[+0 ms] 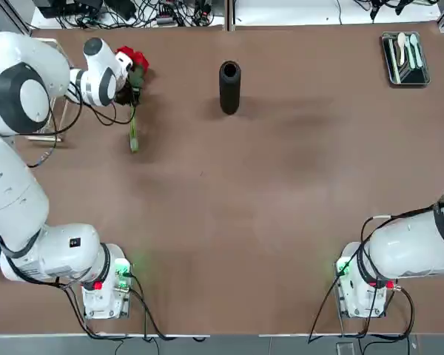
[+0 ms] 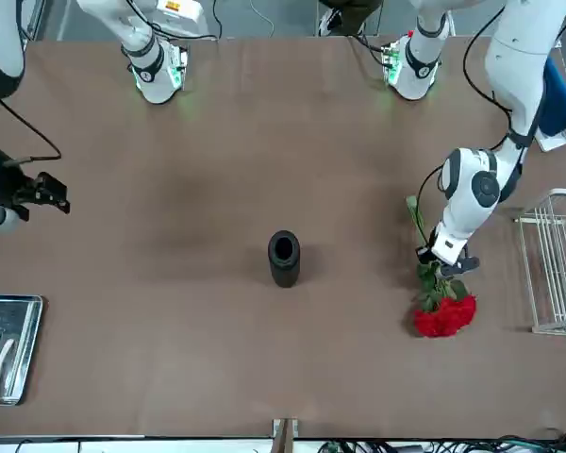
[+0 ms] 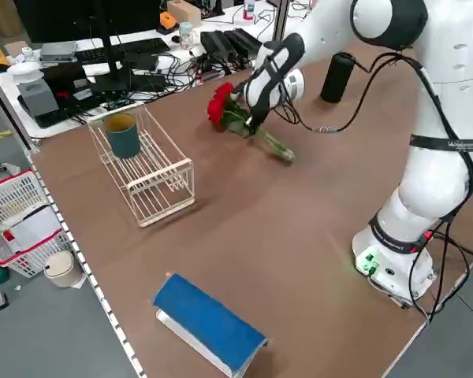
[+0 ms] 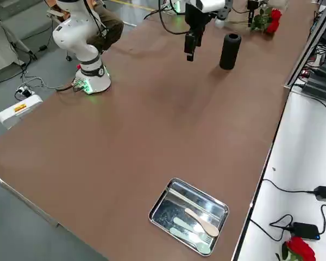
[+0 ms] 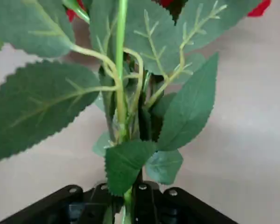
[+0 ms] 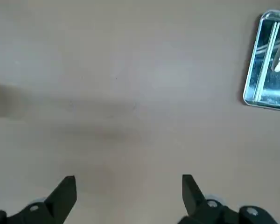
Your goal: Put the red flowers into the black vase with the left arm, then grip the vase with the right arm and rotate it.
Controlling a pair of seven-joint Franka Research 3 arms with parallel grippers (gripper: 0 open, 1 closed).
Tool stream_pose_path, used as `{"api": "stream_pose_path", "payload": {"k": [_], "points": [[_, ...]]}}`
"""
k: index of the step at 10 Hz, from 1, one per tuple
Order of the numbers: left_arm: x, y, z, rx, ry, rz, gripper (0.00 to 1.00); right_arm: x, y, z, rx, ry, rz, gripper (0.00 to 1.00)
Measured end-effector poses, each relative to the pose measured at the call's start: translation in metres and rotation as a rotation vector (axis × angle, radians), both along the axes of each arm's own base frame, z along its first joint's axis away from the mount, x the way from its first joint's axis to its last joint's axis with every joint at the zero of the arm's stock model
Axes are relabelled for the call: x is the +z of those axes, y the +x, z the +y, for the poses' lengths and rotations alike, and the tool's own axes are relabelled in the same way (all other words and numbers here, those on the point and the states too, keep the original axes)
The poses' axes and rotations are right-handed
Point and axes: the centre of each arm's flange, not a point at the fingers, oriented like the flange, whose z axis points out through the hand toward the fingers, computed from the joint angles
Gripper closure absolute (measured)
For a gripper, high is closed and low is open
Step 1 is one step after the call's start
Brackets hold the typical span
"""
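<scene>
Clamping the stems of the red flowers (image 1: 134, 65), the left pincer (image 2: 441, 260) sits at the desk's (image 1: 229, 214) far left; the black vase (image 1: 230, 86) stands well apart. Only the left side view shows a teal cup (image 3: 123, 134) in a wire rack (image 3: 154, 175). The right pincer (image 6: 129, 192) hangs wide open, holding nothing. No writing is legible.

two white robot arms at the table, the left arm (image 1: 15, 148) and the right arm (image 1: 414, 248), each with one gripper: left gripper (image 2: 441, 257), right gripper (image 4: 191, 42); one bunch of red flowers (image 1: 133, 61) on the brown table (image 1: 244, 214); bloom count within it cannot be told; one black vase (image 1: 230, 86) standing. one metal tray (image 1: 405, 58) holding three utensils, one wooden and two pale green; one wire rack (image 3: 146, 165) with one dark teal cup (image 3: 123, 134) in it; one blue box (image 3: 209, 323).
</scene>
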Motion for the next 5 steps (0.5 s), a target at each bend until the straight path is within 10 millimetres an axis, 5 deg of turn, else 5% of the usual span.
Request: {"api": "stream_pose_path", "payload": {"k": [5], "points": [[0.158, 0.048, -0.043, 0.24, 0.008, 0.045, 0.92, -0.001, -0.003, -0.018, -0.03, 0.0, 0.017, 0.0]]}}
